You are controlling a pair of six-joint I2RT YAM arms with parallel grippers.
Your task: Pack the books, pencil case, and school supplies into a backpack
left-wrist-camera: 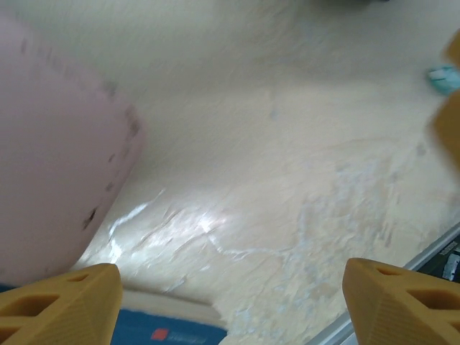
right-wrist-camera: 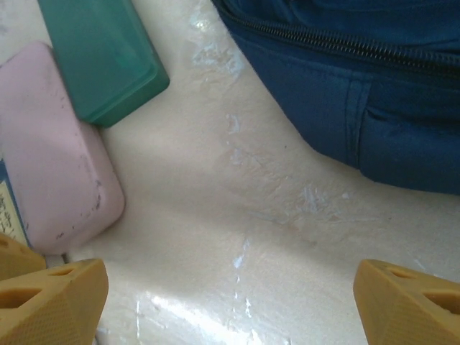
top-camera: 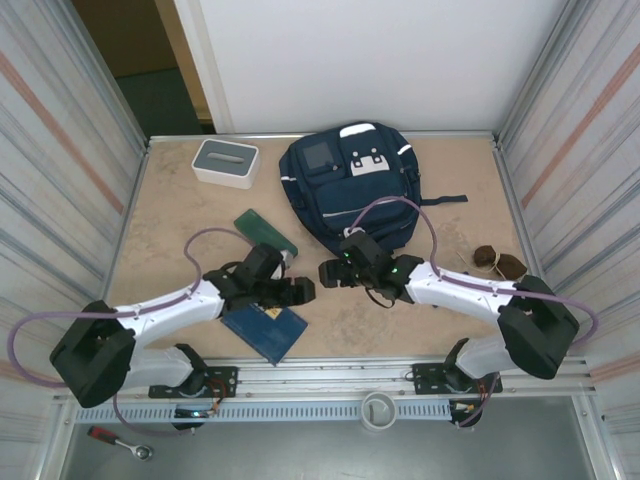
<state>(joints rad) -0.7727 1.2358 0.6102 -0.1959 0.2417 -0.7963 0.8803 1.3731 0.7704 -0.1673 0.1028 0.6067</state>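
The navy backpack (top-camera: 345,185) lies flat at the table's back centre, and its zipped edge (right-wrist-camera: 359,86) fills the upper right of the right wrist view. A navy book (top-camera: 265,325) lies under my left arm; its cover (left-wrist-camera: 165,332) shows low in the left wrist view. A green flat case (top-camera: 265,230) (right-wrist-camera: 100,57), seemingly the pencil case, lies left of the backpack, with a pink rounded block (right-wrist-camera: 54,165) (left-wrist-camera: 50,158) touching it. A small teal marker (left-wrist-camera: 443,77) lies far right. My left gripper (top-camera: 300,290) (left-wrist-camera: 230,305) and right gripper (top-camera: 330,272) (right-wrist-camera: 230,309) face each other, both open over bare table.
A white box with a grey top (top-camera: 225,162) stands at the back left. Brown sunglasses (top-camera: 497,262) lie at the right. Corrugated walls close in both sides, and a metal rail (top-camera: 350,375) runs along the near edge.
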